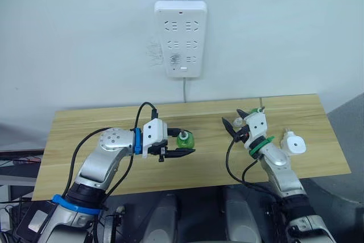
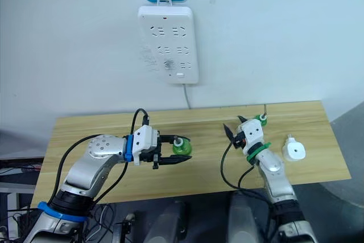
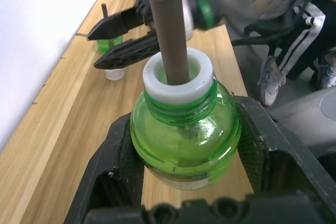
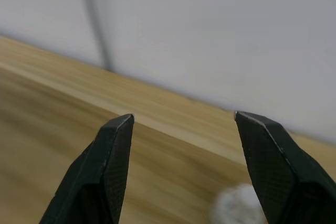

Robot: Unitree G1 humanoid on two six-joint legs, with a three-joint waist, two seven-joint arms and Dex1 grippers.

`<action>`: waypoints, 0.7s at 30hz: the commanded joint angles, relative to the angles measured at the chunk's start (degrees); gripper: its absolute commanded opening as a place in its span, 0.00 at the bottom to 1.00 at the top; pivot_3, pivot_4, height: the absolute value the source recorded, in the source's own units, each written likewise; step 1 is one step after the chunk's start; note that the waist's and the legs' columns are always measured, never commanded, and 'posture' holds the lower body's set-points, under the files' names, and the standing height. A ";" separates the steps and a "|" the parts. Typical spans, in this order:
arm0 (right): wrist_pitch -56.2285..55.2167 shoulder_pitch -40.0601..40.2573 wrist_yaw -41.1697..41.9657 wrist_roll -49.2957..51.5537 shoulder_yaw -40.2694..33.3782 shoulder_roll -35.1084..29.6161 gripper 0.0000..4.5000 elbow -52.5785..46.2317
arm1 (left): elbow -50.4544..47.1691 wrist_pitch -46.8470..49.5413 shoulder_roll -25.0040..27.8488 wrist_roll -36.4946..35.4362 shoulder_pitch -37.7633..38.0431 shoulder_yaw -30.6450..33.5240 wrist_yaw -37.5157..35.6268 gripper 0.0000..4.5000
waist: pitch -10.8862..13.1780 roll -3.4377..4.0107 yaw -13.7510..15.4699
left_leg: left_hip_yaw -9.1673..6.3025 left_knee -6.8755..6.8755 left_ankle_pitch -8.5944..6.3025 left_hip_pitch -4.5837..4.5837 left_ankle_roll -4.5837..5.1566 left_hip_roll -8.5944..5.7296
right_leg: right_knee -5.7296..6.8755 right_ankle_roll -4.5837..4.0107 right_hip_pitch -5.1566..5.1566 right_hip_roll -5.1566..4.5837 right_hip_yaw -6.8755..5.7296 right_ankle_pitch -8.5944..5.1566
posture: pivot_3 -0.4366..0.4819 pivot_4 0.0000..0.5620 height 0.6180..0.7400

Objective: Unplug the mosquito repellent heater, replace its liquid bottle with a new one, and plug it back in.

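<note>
My left gripper (image 1: pixel 185 142) is shut on a green liquid bottle (image 3: pixel 184 129) with a white collar and a brown wick, holding it upright just above the middle of the wooden table (image 1: pixel 85 135). Right of it, my right gripper (image 1: pixel 233 119) hovers open, its fingers (image 4: pixel 107 166) pointing at the wall with nothing between them. The mosquito repellent heater (image 1: pixel 294 144), small and white, lies unplugged on the table at the right, beside the right forearm. A second green bottle (image 2: pixel 260 119) stands near the table's back edge, behind the right gripper.
A tall white power strip (image 1: pixel 181 38) hangs on the wall above the table, its cable dropping behind the back edge. A small clear cap (image 3: pixel 114 73) lies on the wood near the second bottle.
</note>
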 commanded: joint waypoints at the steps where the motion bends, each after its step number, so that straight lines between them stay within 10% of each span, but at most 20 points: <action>1: 13.16 1.26 7.10 8.59 1.03 -5.18 0.68 -16.05 | 3.33 -4.30 -1.72 0.74 -2.19 -0.65 -0.99 0.50 | -0.03 -0.02 0.10 | -0.02 0.02 0.00 0.00 0.00 -0.01 | 0.00 0.00 0.00 0.00 0.00 0.00 | 0.49 0.58 1.00; 6: 28.17 0.59 14.63 17.31 2.91 -14.97 0.35 -29.09 | 8.62 -8.59 -4.62 1.94 -5.18 -1.31 -1.81 0.50 | -0.28 -0.15 0.19 | -0.06 0.04 0.00 -0.03 0.00 -0.01 | -0.07 0.00 0.03 -0.02 -0.06 0.00 | 0.48 0.51 1.00; 21: 35.64 -7.01 10.16 17.80 8.03 -8.42 0.35 -29.67 | 9.77 -10.54 -6.05 2.14 -6.65 -2.39 -4.11 0.50 | -0.57 -0.41 0.26 | -0.03 0.06 0.00 -0.13 -0.01 -0.11 | -0.06 0.02 -0.11 -0.14 -0.08 0.01 | 0.49 0.45 1.00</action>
